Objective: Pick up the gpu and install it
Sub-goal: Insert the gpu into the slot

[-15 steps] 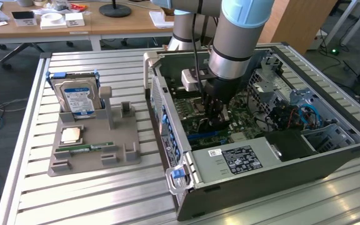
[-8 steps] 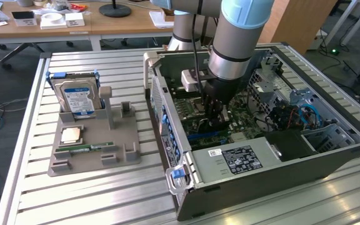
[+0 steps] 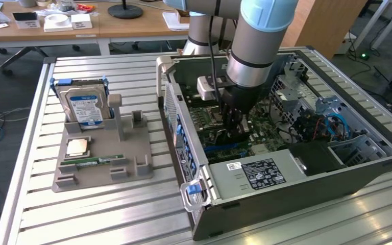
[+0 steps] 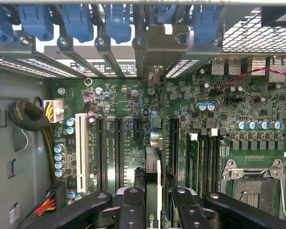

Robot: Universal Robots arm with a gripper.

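Gripper (image 4: pixel 153 206) jaws clamp the gpu (image 4: pixel 152 174) edge-on – held upright, apparently to meet 1 motherboard (image 4: pixel 133 102) slot.

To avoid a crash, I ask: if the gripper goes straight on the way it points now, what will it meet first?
The graphics card clamped in the gripper would reach the motherboard first, likely in the row of long black slots. How far above the board it hangs I cannot tell.

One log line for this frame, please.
gripper shut on gpu | gpu edge-on over motherboard expansion slots | arm inside open computer case
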